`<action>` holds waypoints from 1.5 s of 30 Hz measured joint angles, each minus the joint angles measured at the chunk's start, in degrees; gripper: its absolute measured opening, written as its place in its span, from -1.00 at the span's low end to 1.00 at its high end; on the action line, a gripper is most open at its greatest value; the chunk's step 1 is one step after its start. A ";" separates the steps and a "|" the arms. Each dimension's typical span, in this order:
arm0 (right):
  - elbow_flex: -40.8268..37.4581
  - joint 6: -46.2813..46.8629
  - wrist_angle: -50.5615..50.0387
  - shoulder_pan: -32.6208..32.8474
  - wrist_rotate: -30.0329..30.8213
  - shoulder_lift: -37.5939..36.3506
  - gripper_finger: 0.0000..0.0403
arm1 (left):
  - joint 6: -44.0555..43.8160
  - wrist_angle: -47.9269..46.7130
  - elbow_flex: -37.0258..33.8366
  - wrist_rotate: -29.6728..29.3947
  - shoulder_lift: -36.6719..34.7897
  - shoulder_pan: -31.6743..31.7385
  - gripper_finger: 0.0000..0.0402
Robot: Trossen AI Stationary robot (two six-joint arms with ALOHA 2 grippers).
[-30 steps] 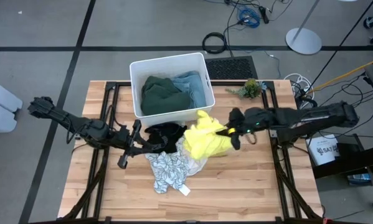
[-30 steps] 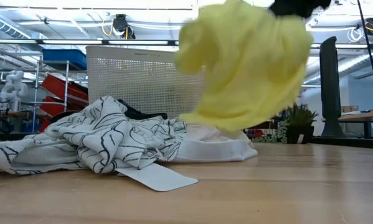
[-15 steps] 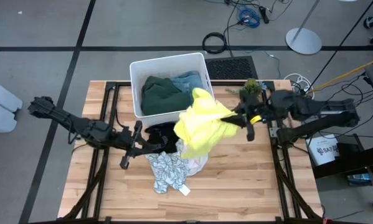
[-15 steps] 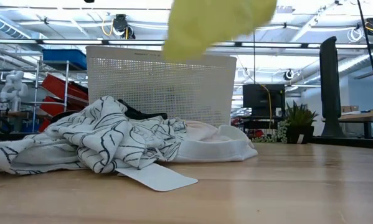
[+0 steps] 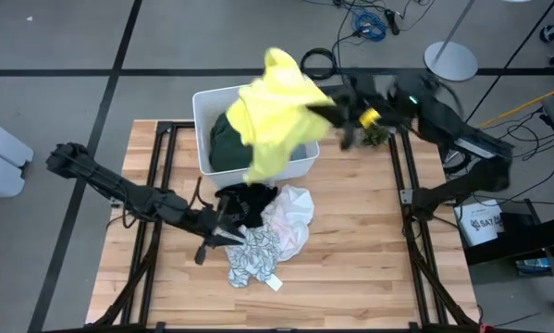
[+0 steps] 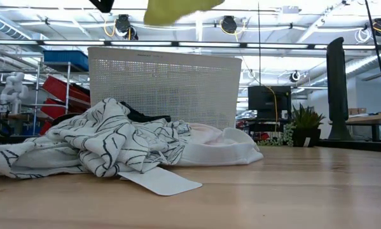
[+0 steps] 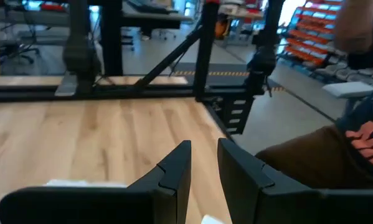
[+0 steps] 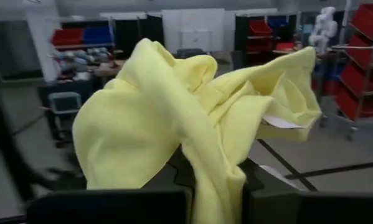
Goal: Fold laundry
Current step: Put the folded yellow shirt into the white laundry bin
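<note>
1. Nearest the front edge of the table (image 5: 350, 277), the white shirt with the grey pattern (image 5: 251, 256) lies crumpled, a white tag (image 6: 159, 183) sticking out of it toward the front.
2. My left gripper (image 5: 223, 233) hovers well above the left side of that pile. Its fingers (image 7: 174, 171) stand a little apart with nothing between them.
3. A plain white cloth (image 5: 290, 208) lies bunched against the patterned shirt's right side, near the middle of the table.
4. Behind the pile stands the white bin (image 5: 203, 111) at the table's back edge, with the dark green garment (image 5: 223, 148) inside; the light blue one is hidden.
5. Farthest back and highest, my right gripper (image 5: 332, 113) is clamped on the yellow garment (image 5: 272, 106), holding it up in the air over the bin, the cloth hanging loose and draping over the bin's right half.
</note>
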 joint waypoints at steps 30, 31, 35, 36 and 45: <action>9.51 -4.53 -24.65 -17.61 -18.03 38.23 -0.87 | 4.53 1.24 0.00 -1.85 0.51 -2.74 -0.57; 9.50 -4.37 -25.21 -17.20 -18.04 38.67 -0.87 | 4.36 1.24 0.00 -1.85 0.51 -2.84 -0.57; 9.36 -3.71 -26.49 -16.44 -17.87 39.89 -0.84 | 3.31 1.25 0.00 -1.85 0.51 -2.88 -0.57; 9.38 -3.32 -26.40 -16.45 -17.90 40.08 -0.80 | 3.21 1.24 0.00 -1.85 0.51 -2.88 -0.57; 11.56 -0.66 -28.34 -18.19 -14.90 40.79 -0.31 | 3.19 1.22 0.00 -1.85 0.48 -2.88 -0.57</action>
